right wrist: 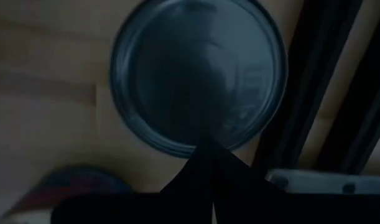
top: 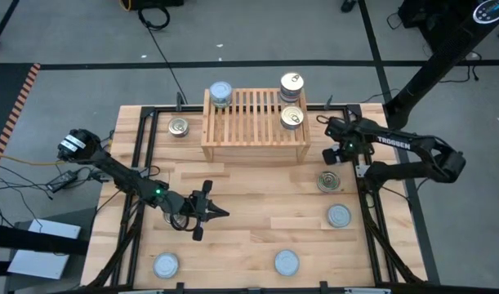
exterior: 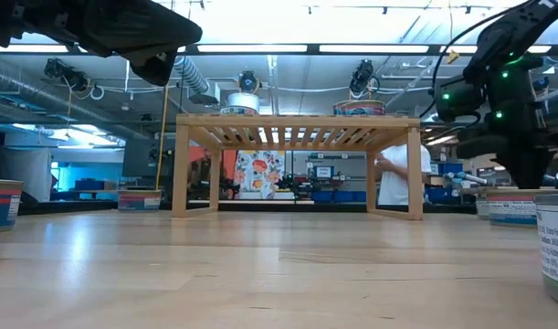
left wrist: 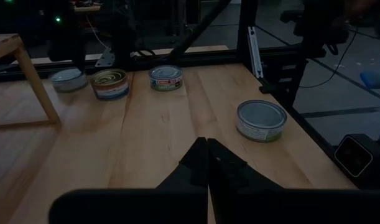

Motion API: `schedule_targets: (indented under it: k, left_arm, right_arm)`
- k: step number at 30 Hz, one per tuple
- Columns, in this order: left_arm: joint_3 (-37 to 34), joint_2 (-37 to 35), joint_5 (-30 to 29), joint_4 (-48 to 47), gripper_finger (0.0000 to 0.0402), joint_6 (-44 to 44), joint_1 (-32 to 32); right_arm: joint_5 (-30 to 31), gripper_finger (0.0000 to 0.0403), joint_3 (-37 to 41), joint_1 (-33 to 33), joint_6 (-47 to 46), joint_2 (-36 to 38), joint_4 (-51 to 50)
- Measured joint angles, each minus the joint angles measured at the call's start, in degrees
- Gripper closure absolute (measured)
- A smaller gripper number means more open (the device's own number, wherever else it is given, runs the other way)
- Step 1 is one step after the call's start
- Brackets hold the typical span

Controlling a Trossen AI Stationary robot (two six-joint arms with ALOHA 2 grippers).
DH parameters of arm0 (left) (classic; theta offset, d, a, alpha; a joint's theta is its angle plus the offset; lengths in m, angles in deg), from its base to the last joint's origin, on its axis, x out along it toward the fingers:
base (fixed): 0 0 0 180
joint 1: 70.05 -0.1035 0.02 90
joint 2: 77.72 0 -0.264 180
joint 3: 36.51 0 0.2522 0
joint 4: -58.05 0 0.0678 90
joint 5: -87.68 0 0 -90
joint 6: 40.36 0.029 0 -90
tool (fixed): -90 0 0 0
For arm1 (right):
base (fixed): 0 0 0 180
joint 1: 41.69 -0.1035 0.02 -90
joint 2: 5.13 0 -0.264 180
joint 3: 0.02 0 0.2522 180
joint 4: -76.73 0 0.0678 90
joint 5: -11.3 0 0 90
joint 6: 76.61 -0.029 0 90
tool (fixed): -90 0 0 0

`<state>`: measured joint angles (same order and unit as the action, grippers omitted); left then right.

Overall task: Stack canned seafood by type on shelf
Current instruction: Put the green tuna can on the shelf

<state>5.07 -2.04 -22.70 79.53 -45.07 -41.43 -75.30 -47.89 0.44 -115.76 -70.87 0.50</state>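
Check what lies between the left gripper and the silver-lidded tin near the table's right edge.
Nothing. The high view shows only bare tabletop between the left gripper and that silver-lidded tin.

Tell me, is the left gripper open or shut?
Shut. In its wrist view the left gripper's two dark fingers meet in one point with no gap, above bare table; it holds no tin.

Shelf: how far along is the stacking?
Done: the shelf carries a stack of two silver-lid tins at one end and golden-lid tins at the other, some stacked. In hand: nothing; the left gripper and right gripper are shut and empty. Left: at least five loose tins on the table.
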Motion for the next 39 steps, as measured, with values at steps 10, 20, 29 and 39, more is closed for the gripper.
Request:
schedule_targets:
  k: [10, 20, 29, 39]
  left_arm:
    - [0.0, 0.0, 0.0, 0.0, 0.0401, 0.0, 0.0]
    - [0.0, 0.0, 0.0, 0.0, 0.0401, 0.0, 0.0]
    - [0.0, 0.0, 0.0, 0.0, 0.0401, 0.0, 0.0]
    - [0.0, 0.0, 0.0, 0.0, 0.0401, 0.0, 0.0]
  right_arm:
    - [-0.2, 0.0402, 0.0, -12.7, -6.1, 0.4, -2.8]
    - [2.7, 0.0402, -0.6, -28.0, -16.2, 5.5, -4.3]
    - [4.4, 0.0401, -1.4, -40.8, -21.1, 6.8, 6.0]
    - [2.4, 0.0401, -0.9, -52.7, -21.7, 1.2, 9.7]
